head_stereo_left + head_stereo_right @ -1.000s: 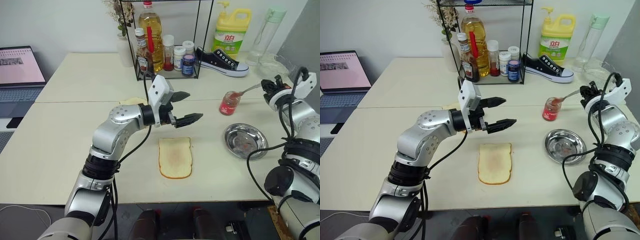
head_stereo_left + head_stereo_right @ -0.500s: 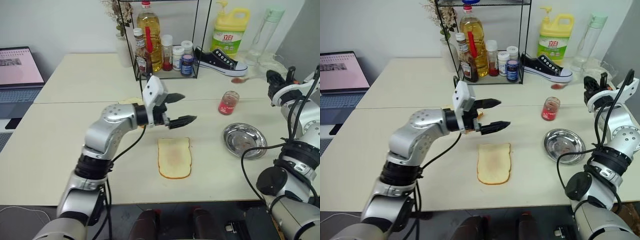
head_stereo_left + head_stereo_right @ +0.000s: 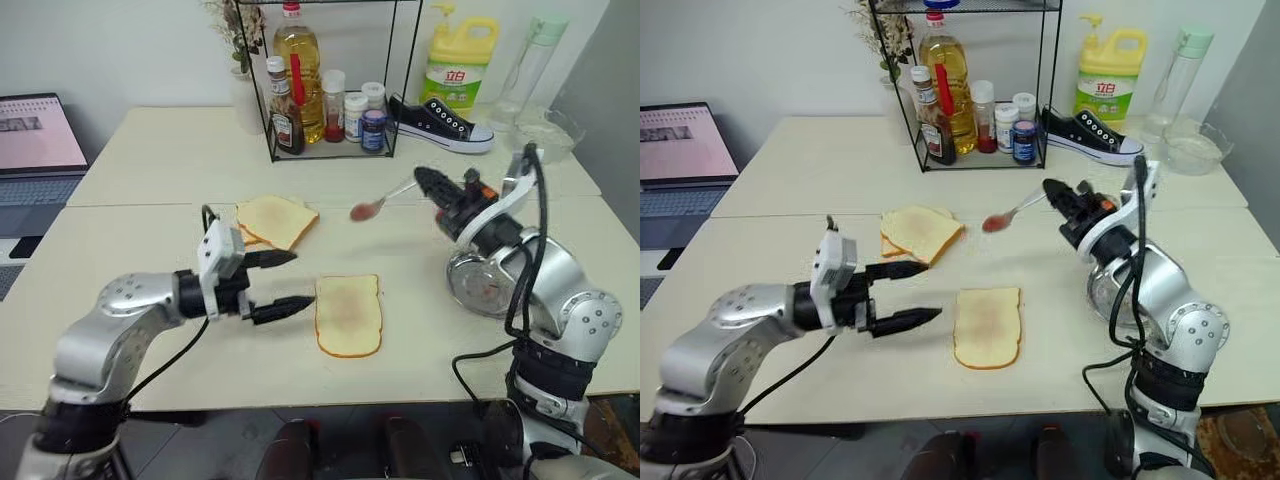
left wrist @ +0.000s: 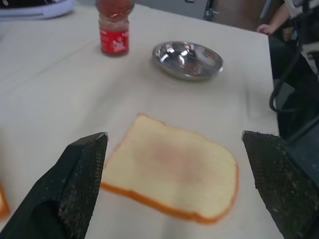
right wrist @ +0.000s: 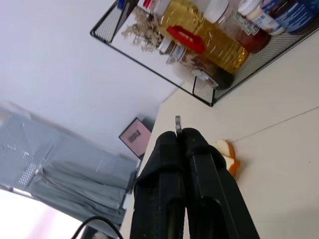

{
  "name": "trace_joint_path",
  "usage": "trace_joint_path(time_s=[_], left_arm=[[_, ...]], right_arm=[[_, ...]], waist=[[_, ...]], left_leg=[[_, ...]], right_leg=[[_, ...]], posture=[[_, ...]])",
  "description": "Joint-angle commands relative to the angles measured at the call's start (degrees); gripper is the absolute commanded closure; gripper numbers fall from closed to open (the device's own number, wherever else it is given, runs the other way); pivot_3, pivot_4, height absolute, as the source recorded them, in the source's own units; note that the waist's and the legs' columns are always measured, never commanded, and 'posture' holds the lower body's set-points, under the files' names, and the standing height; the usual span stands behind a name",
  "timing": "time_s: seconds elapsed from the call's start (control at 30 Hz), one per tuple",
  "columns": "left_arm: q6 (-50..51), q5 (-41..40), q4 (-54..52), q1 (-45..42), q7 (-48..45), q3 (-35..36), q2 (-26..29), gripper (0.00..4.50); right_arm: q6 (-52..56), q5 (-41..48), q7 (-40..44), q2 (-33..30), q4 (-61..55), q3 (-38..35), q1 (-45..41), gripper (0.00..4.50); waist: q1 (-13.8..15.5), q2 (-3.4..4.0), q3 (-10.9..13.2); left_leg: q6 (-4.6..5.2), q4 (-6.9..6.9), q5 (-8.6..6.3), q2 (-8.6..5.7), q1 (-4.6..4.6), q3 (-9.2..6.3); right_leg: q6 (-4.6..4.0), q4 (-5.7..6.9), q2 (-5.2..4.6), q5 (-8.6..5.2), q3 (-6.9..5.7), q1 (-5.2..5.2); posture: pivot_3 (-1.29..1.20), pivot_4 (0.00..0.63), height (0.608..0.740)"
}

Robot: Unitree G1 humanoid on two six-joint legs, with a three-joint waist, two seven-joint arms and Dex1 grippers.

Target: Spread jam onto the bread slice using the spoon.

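— While the loaded spoon (image 3: 383,204) hangs in the air, which step would you say this is?

— The carry, by my reading. The right gripper (image 3: 1057,190) is clamped tight on the spoon's handle, and the bowl, red with jam (image 3: 361,211), sticks out ahead of its fingertips, toward the robot's left. It is above the table, not over the bread yet.

— Where is the bread slice (image 3: 987,326) from that gripper?

— Below it and nearer the robot, a little to the left of the fingertips, lying flat. The spoon bowl sits between the gripper and the pile of slices (image 3: 275,220), which lies farther left still.

— So what does the next move call for?

— I judge the spoon has to come down and back toward the robot until the bowl meets the bread's face, then tip so the jam wipes off. The wrist is roughly level now, so it needs to pitch down.

— And the other arm?

— The left gripper (image 3: 273,283) is moving above the table, pointing rightward, jaws spread wide and empty. The bread slice lies just past its fingertips, apart from them. In its wrist view the jam jar (image 4: 114,31) and steel dish (image 4: 188,59) sit well beyond the bread.
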Motion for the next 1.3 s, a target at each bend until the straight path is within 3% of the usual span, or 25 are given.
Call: trace_joint_path(time_s=[0.03, 0.23, 0.67, 1.3], left_arm=[[-1.4, -1.9, -4.3, 5.8, -1.6, 3.0, 1.4, 0.0], [-7.1, 0.9, -5.1, 11.8, -0.8, 1.7, 0.3, 0.0], [-12.9, 4.4, -3.2, 13.3, 0.4, -1.4, -1.6, 0.0], [-15.1, 4.6, -1.5, 11.3, -0.4, -3.3, -1.5, 0.0]], right_arm=[[-0.3, -2.9, 7.2, -2.3, -4.1, 4.6, 3.6, 4.47], [-0.8, -12.6, 19.3, -8.2, -6.2, 11.9, 8.1, 4.47], [-4.9, -32.3, 38.7, -16.9, -10.0, 21.2, 11.6, 4.47], [-7.9, -42.5, 45.2, -16.2, -8.9, 20.7, 10.6, 4.47]], waist=[[0.1, 0.0, 0.0], [0.7, 0.01, 0.0], [0.8, -0.02, 0.0], [0.8, -0.04, 0.0]], left_leg=[[0.0, 0.0, 0.0, 0.01, 0.01, -0.01], [0.0, 0.0, 0.0, 0.03, 0.02, -0.06], [0.0, -0.02, -0.01, 0.02, 0.01, -0.09], [0.0, -0.02, -0.01, 0.02, 0.02, -0.12]], right_leg=[[0.0, 0.0, 0.0, 0.0, -0.01, 0.01], [-0.12, 0.0, 0.01, 0.06, -0.09, 0.02], [-0.11, -0.07, 0.01, 0.06, -0.13, 0.03], [-0.11, -0.1, 0.01, 0.07, -0.15, 0.05]], posture=[[0.0, 0.15, 0.74], [0.0, 0.15, 0.74], [0.0, 0.15, 0.74], [0.0, 0.15, 0.74]])
